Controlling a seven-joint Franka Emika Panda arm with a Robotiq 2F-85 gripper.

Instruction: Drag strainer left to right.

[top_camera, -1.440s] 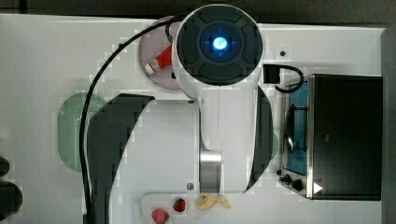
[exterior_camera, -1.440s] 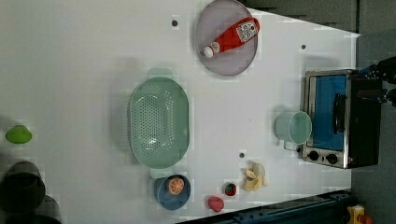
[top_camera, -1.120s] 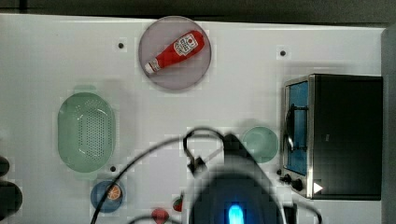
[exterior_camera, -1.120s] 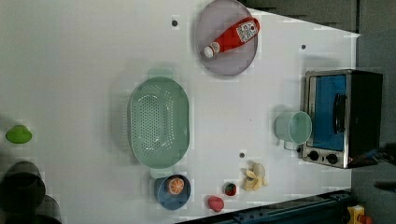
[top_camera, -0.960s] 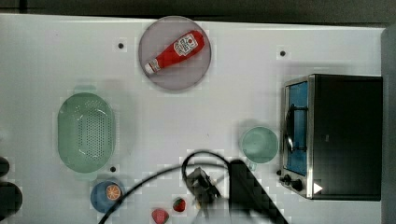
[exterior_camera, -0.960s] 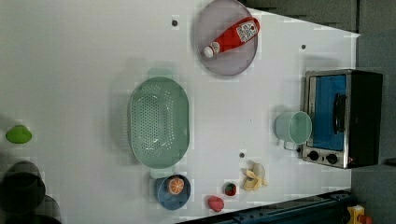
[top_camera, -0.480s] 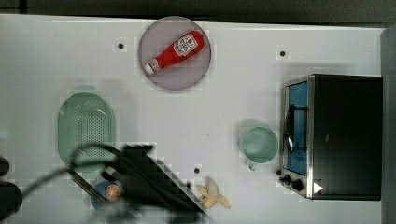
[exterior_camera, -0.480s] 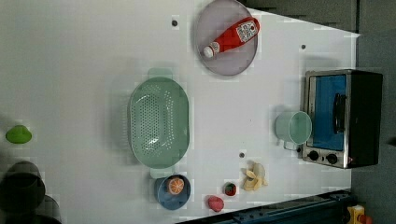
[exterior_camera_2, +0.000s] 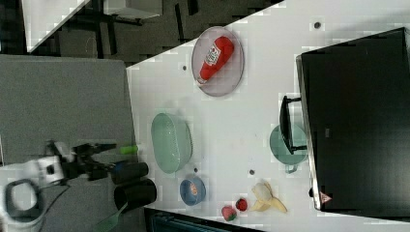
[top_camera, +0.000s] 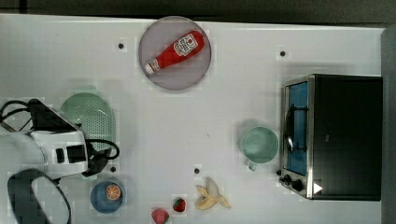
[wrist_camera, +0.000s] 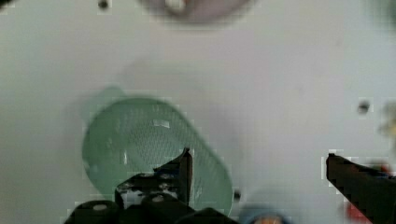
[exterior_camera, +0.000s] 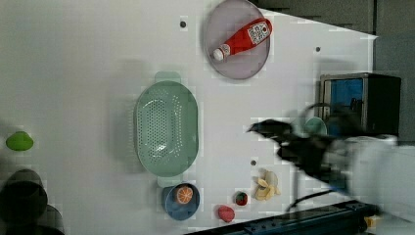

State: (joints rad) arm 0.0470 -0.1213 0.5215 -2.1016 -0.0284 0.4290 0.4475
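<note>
wrist view shows my gripper (wrist_camera: 257, 163) wide open and holding nothing above the strainer (wrist_camera: 149, 154), left of frame centre.

You see the gripper (wrist_camera: 257, 168) spread wide above the table (wrist_camera: 289, 84), one finger (wrist_camera: 180, 170) over the strainer (wrist_camera: 140, 149), the other beside it.

White table (top_camera: 233, 107) with strainer (exterior_camera: 166, 128), mug (top_camera: 258, 145)

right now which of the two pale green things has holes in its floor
The strainer, the long oval beside the blue bowl. The round mug by the toaster oven has a plain floor.
</note>
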